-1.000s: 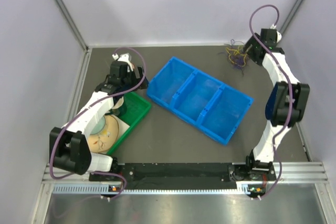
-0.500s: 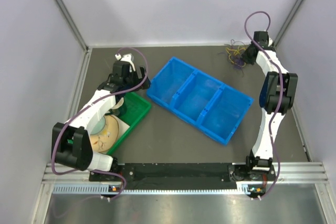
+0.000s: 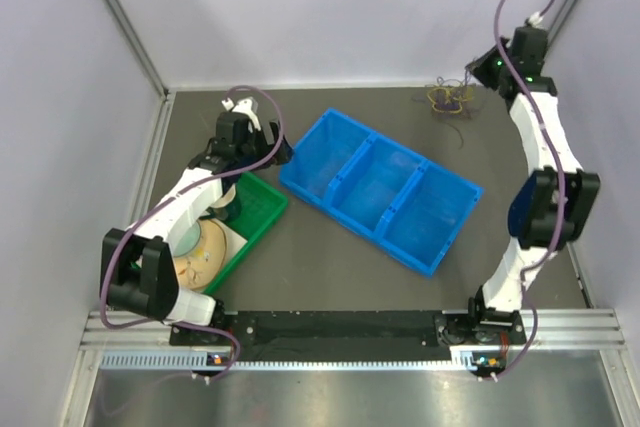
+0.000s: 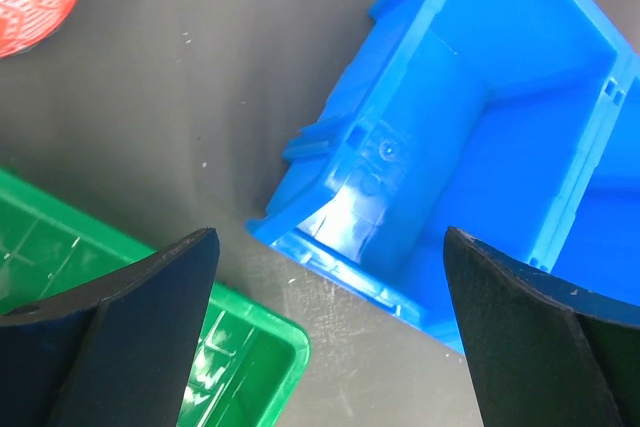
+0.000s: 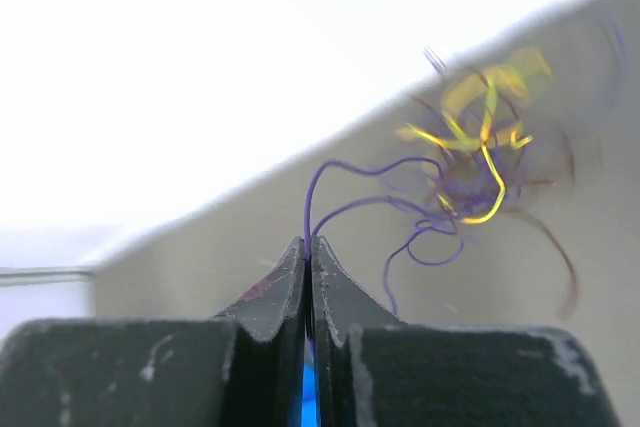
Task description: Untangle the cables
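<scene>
Two arms top-down: left gripper (image 3: 272,154) hovers between green tray (image 3: 262,215) and blue bin (image 3: 436,265), while right gripper (image 3: 484,75) sits at the far right corner just beside the cables (image 3: 450,99), a small yellow-and-purple tangle near the back wall. Left wrist: fingers (image 4: 150,317) spread wide apart above the bin corner and tray corner. Right wrist: jaws pressed together, clamped on one purple strand (image 5: 330,169) that runs into the blurred tangle ahead.
</scene>
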Robot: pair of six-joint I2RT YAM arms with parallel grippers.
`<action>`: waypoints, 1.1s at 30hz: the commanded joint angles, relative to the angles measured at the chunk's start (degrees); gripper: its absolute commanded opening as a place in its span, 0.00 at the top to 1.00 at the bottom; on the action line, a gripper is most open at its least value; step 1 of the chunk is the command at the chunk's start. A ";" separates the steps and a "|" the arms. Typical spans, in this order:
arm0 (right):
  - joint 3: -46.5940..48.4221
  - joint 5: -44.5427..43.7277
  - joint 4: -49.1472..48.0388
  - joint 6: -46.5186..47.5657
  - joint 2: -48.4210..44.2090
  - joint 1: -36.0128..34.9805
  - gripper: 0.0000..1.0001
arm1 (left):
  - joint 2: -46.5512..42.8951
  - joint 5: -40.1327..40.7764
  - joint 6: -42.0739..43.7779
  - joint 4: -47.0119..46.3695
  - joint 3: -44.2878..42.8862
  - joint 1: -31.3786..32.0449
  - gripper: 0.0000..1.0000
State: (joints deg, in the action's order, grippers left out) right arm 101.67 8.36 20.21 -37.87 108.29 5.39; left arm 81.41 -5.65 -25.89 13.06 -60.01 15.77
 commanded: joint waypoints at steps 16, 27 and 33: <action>10.58 -1.05 -9.92 -2.83 -8.81 -0.20 1.00 | 3.40 -8.95 3.39 -3.13 -8.71 4.97 0.01; 1.35 -4.93 -5.97 -1.34 2.02 -1.78 1.00 | 7.45 -10.69 2.95 -4.00 -16.54 8.84 0.01; 0.20 -0.99 -5.44 -1.76 -1.67 -4.24 1.00 | 17.54 -17.01 -2.32 -9.61 -27.25 11.03 0.01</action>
State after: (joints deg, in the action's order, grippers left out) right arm 99.83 4.64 18.85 -39.55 114.32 2.72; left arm 94.04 -17.19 -24.67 10.59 -80.49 25.06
